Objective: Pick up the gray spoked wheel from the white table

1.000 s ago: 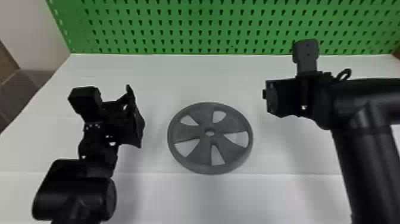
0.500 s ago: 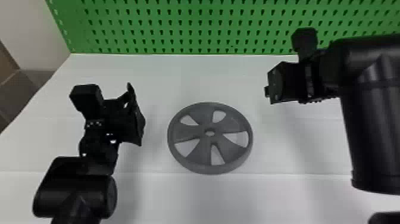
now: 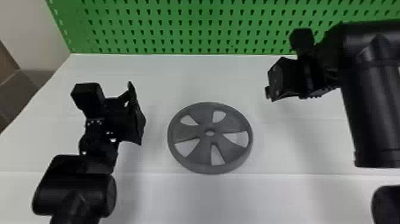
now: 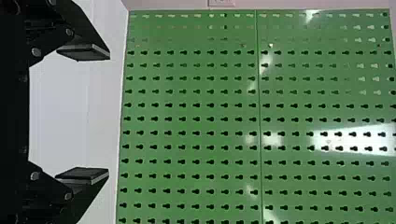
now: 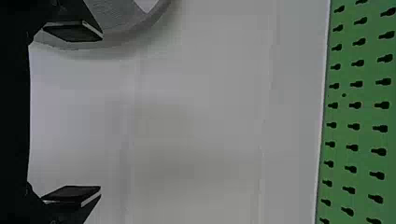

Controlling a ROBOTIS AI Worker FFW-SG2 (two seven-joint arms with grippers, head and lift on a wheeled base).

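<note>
Gray wheel (image 3: 202, 150): lying flat on the white table (image 3: 238, 198), between the two claws in the head view, with neither claw touching it
Spokes: broad, with open gaps between them and a small hole in the hub; the gaps or the rim look like possible places to grip
Right claw (image 5: 101, 113): open, fingers wide apart and nothing between them; over the table, to the right of the wheel and nearer the green board (image 3: 178, 37) than the wheel is
Left claw (image 4: 109, 114): open and empty too, to the left of the wheel, its fingers pointing toward the board
Done: both claws are open and ready, but the pick-up itself has not begun, as far as I can judge
Left to do: bring a claw to the wheel, most likely the right one, then close on the rim or a spoke and lift
Next move: the right claw would need to come in over the near side of the rim and go down with a finger on each side
Risk: a poorly lined-up finger could press on the rim and slide the wheel along the table
</note>
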